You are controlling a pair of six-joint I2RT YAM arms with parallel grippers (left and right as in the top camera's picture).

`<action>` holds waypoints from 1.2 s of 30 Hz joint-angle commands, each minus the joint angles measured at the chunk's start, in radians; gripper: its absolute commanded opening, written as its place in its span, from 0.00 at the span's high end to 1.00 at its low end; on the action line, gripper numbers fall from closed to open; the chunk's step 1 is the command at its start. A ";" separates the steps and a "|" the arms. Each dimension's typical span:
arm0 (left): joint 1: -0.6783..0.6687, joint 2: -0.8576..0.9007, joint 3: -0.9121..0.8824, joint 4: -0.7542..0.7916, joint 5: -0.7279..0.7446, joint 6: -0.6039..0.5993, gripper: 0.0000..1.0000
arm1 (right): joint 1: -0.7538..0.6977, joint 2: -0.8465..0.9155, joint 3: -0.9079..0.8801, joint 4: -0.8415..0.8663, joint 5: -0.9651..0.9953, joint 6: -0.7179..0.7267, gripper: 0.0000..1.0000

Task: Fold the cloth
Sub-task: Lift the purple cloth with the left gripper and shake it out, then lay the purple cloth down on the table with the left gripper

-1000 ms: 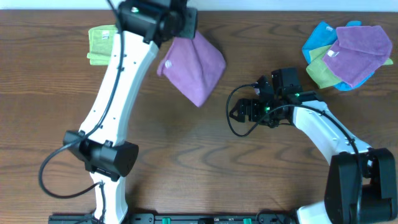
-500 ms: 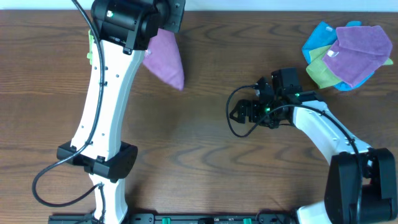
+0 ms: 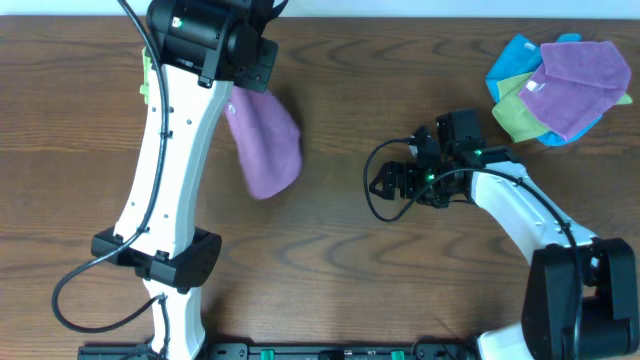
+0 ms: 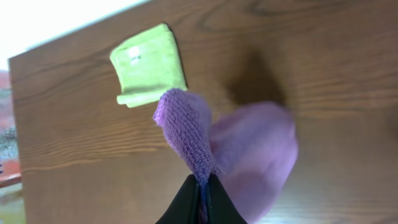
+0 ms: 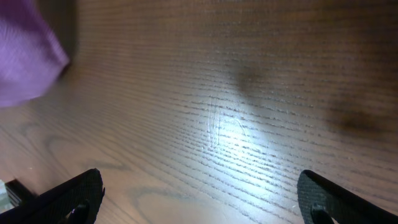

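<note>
The cloth, orchid-purple terry, hangs bunched from my left gripper, whose jaws are shut on a pinched ridge of it. In the left wrist view the cloth dangles above the wooden table, blurred with motion. In the overhead view the left wrist hides the grip itself. My right gripper hovers low over bare wood, right of the cloth and apart from it. Its fingers stand wide open with nothing between them. An edge of the cloth shows at the upper left of the right wrist view.
A lime-green folded cloth lies at the table's far left, mostly hidden under the left arm in the overhead view. A pile of blue, green and lilac cloths sits at the far right corner. The table's back edge is close behind.
The left arm swung left with the cloth, from the top centre toward the green cloth. The cloth has since swung down and left beneath the wrist. The right arm has not moved.
</note>
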 commanded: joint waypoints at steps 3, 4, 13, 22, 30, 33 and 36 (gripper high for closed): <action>0.007 -0.018 0.009 -0.080 -0.165 -0.076 0.94 | 0.007 -0.021 -0.001 0.000 0.000 -0.019 0.01; 0.007 -0.026 0.009 -0.079 -0.167 -0.082 0.94 | 0.007 -0.021 -0.001 0.000 0.000 -0.019 0.01; 0.006 -0.056 -0.021 -0.080 -0.064 -0.097 0.94 | 0.007 -0.021 -0.001 0.000 0.012 -0.018 0.01; 0.000 -0.057 -0.307 -0.080 -0.069 -0.202 0.94 | 0.006 -0.021 -0.001 -0.004 0.026 -0.018 0.01; -0.032 -0.056 -0.431 -0.002 0.059 -0.214 0.94 | 0.006 -0.021 -0.001 -0.003 0.056 -0.018 0.01; -0.082 -0.052 -0.436 0.061 0.214 -0.197 0.94 | 0.006 -0.021 -0.001 -0.003 0.067 -0.018 0.01; -0.147 -0.049 -0.461 0.129 0.299 -0.198 0.94 | 0.006 -0.021 -0.001 -0.006 0.067 -0.018 0.01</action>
